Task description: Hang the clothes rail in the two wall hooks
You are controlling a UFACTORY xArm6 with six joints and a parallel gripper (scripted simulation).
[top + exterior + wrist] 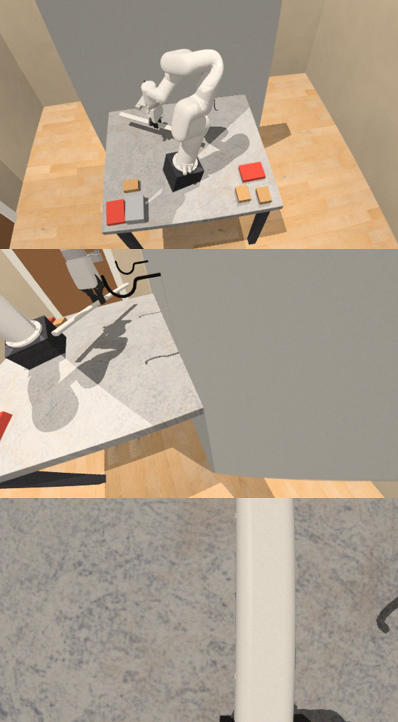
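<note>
Top view: The arm reaches from its black base point(172, 182) toward the grey wall panel point(158, 42). The gripper point(154, 122) points down and is clamped on the clothes rail point(131, 117), a cream bar held above the table point(140, 157) and running roughly parallel to the wall. A dark shadow beneath the bar indicates that the rail is off the surface. Coloured blocks near the front edge play no part in the task.

Exterior view: The gripper point(97, 294) pinches the rail point(78, 315) near its middle. The near hook point(134, 282) and the far hook point(131, 266) project from the wall. The rail appears to sit below the level of the hook cradles and out in front of them; neither hook bears it.

Wrist view: The rail point(264, 608) runs straight up the frame, above the table top. A hook's shadow point(386, 615) is visible at the right edge.

Step in hand: carrying the lifted rail to the hooks. Next move, as judged: raise the rail above both hook tips, move it toward the wall while level, then lower it into both cradles before releasing.
</note>
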